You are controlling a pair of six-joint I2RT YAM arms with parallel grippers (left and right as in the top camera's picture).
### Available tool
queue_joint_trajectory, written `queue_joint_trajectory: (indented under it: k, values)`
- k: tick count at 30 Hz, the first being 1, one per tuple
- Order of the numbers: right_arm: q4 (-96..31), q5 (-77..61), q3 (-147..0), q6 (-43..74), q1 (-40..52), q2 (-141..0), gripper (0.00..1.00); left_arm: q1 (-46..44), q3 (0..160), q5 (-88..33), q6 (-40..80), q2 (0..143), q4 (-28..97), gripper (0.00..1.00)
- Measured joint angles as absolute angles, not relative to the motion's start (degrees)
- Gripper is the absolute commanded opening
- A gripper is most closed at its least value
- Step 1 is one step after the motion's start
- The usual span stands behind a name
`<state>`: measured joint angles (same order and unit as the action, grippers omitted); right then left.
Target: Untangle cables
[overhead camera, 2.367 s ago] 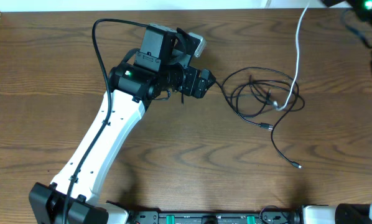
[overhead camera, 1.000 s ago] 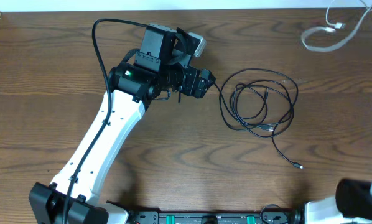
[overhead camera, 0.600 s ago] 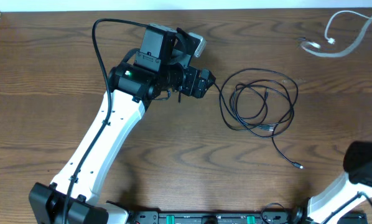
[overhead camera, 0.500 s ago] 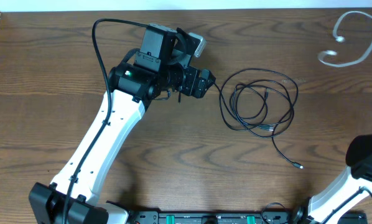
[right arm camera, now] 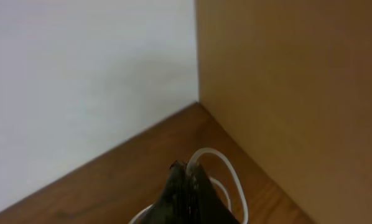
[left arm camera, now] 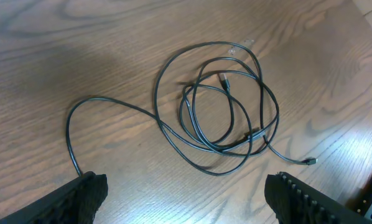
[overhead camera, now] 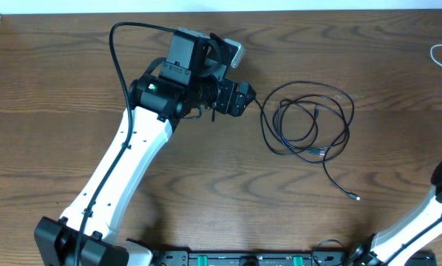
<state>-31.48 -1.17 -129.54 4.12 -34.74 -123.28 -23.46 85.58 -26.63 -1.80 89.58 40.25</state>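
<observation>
I see the thin black cable [overhead camera: 321,152] lying in loose overlapping loops on the brown wooden table [overhead camera: 206,177], right of centre. My left gripper [left arm camera: 189,190] hovers above it, fingers wide apart and empty. My right gripper [right arm camera: 185,177], fingers together, pinches the thin white cable [right arm camera: 226,169] near the table's far right edge.

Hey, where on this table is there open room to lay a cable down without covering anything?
The table is bare between the left arm and the black cable, below the left gripper, and again between that coil and the white cable at the far right edge. It is crowded where the gripper meets the coil.
</observation>
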Motion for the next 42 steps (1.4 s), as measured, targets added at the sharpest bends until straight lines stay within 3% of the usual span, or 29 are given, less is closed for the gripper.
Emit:
queue_joint_trajectory:
  k: [4,5,9,11,22,37,42]
  values:
    - [-31.83,-2.24,-129.54,4.54,-35.97,-129.01,0.02,-23.46,85.58,-26.65,-1.80,89.58,40.25,0.87]
    - [-32.05,-2.83,-129.54,4.58,-35.97,-130.67,0.11,-23.46,85.58,-26.63,-1.80,89.58,40.25,0.87]
    - [-34.09,-5.76,-129.19,5.21,-35.77,-135.35,0.77,-23.46,85.58,-26.63,-1.80,89.58,40.25,0.87]
    - [-34.89,-7.29,-128.79,5.23,-35.70,-136.11,0.98,-23.46,85.58,-26.63,-1.80,89.58,40.23,0.87]
    - [-39.03,-19.00,-128.79,6.04,-36.12,-133.84,0.99,-23.46,85.58,-26.63,-1.80,89.58,39.57,0.87]
    - [-62.30,-30.68,-129.54,7.03,-33.34,-121.16,0.99,-27.68,85.58,-26.63,-0.19,96.53,35.48,0.87]
    - [-65.49,-31.11,-128.70,6.96,-30.59,-121.80,0.91,-30.61,85.58,-26.61,0.27,102.65,28.86,0.79]
